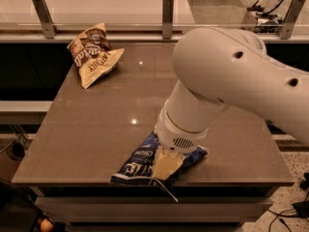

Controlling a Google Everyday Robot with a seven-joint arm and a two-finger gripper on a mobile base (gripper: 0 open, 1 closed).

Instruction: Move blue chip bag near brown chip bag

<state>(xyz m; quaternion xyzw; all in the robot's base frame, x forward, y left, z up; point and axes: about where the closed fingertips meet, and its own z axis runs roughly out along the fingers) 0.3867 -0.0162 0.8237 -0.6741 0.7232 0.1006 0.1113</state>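
Now, gripper [164, 170]: lower centre, down on the blue chip bag [136, 162]; grip state cannot be told.
blue chip bag: front edge of table [96, 124].
brown chip bag [94, 54]: upper left, well apart.

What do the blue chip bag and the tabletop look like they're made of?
Table: smooth grey-brown slab, maybe stone or laminate; it mirrors lamp spots. Blue chip bag: thin crinkly film, probably plastic; creased, under the gripper at the front edge.

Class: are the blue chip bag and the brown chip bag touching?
Apart. The camera view shows a stretch of table between the brown chip bag, back left, and the blue chip bag, front edge, under the pincer.
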